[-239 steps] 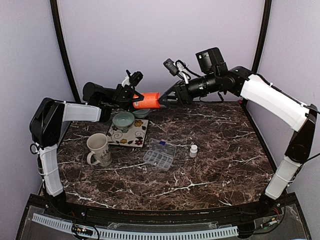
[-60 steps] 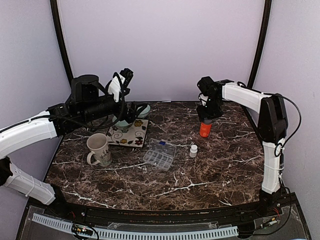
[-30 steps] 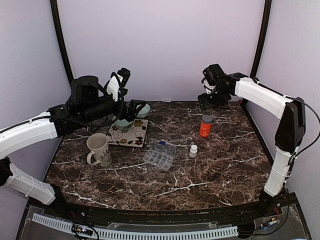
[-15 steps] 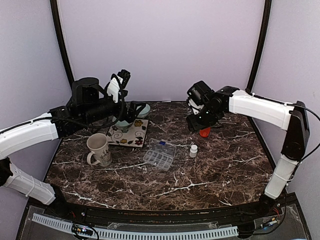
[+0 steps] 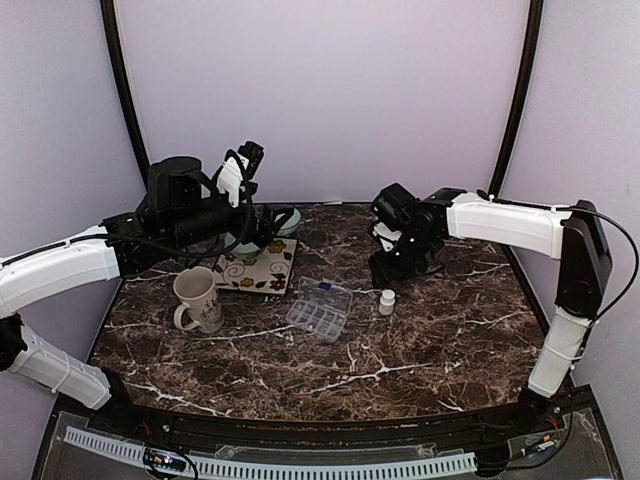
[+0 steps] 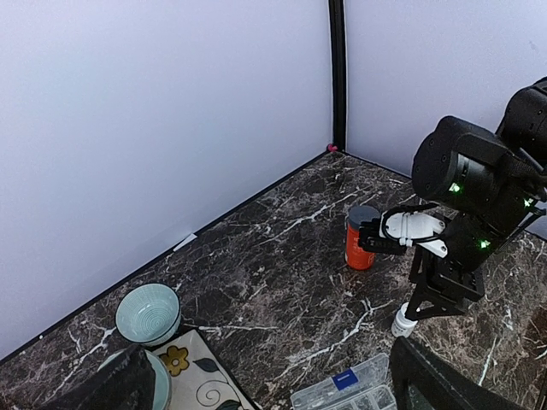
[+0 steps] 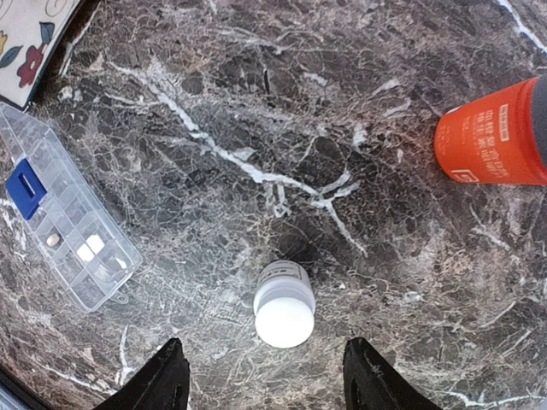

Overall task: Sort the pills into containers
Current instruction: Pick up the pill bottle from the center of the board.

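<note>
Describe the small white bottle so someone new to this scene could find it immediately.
On the dark marble table, look just right of the clear organiser box, under the right arm's open hand. The small white bottle stands upright there, apart from the box. Unlike the taller orange bottle nearby, it is all white, cap included.
</note>
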